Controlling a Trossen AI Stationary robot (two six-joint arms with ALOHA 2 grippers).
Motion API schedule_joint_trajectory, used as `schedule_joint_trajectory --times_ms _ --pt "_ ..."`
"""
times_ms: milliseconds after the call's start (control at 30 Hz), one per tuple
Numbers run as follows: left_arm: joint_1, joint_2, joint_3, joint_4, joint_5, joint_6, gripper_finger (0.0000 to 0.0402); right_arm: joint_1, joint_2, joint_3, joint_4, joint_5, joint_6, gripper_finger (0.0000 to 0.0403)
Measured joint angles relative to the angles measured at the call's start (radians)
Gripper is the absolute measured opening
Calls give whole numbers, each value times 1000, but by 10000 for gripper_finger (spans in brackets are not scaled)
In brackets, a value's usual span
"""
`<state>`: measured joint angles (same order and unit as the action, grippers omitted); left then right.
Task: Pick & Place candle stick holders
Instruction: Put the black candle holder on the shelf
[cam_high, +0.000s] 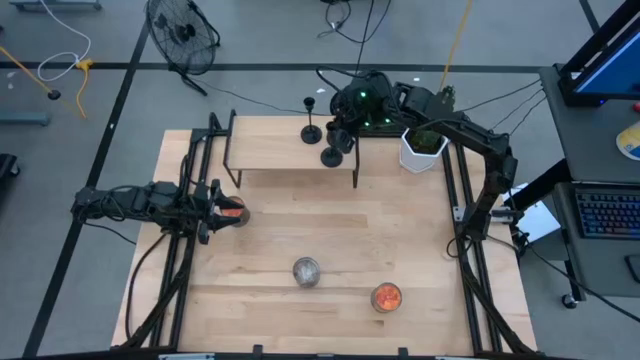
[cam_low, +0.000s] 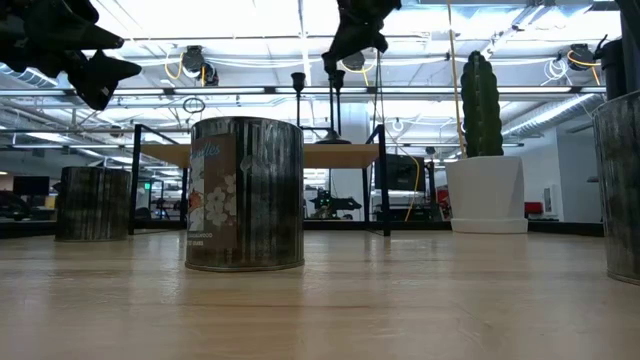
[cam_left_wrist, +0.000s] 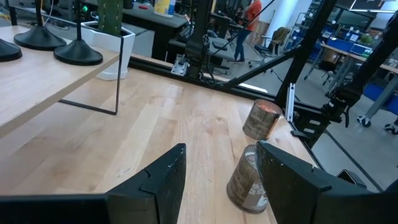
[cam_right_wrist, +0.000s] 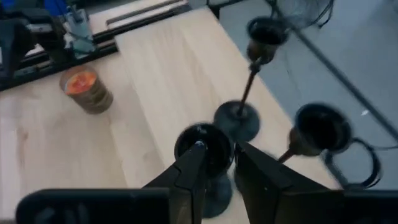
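Three black candle stick holders stand on a raised wooden shelf (cam_high: 270, 145) at the table's far side. One (cam_high: 312, 133) stands free on its disc base, and so does a second (cam_high: 332, 156). My right gripper (cam_high: 343, 138) is over the third (cam_right_wrist: 205, 149), part open at its cup's rim. In the right wrist view the other two show beyond it, one (cam_right_wrist: 249, 81) and the other (cam_right_wrist: 318, 129). My left gripper (cam_left_wrist: 217, 168) is open and empty at the table's left, raised above an orange-filled jar (cam_high: 233, 211). My right gripper is about to grip the third holder by its cup's rim (cam_right_wrist: 229, 148), with one finger (cam_right_wrist: 198, 155) seemingly inside the cup and the other outside. The fingers come from above, pointing down. The holder is upright below them (cam_low: 337, 95). Its base (cam_right_wrist: 214, 190) is on the shelf.
A white pot with a cactus (cam_high: 422, 148) stands right of the shelf. A silver can (cam_high: 306, 271) and another orange-filled jar (cam_high: 386, 296) stand toward the table's near side. The shelf's thin black legs (cam_high: 355, 170) rise from the table.
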<state>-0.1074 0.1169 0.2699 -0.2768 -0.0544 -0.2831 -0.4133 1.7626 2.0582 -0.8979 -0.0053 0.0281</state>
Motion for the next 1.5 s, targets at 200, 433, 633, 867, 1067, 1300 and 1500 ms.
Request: schedule_joint_trajectory --times_ms 200,433,633,867,1067,1300,1500 --pt "0 0 0 -1 0 1 200 0 0 -22 142 9 -32 80" --pt "0 0 0 -1 0 -6 200 26 -28 -22 240 93 -153 79" --pt "0 0 0 -2 0 -8 200 115 -90 -22 88 136 -145 52" --pt "0 0 0 -2 -21 -8 200 244 -92 -133 -89 147 -107 3" --pt "0 0 0 -1 -51 -10 200 248 -91 -354 29 248 -67 1" --pt "0 0 0 -1 -51 -34 200 202 -90 -531 309 318 -70 1" --pt "0 0 0 -1 -50 -34 200 190 -90 -581 344 323 -58 0"
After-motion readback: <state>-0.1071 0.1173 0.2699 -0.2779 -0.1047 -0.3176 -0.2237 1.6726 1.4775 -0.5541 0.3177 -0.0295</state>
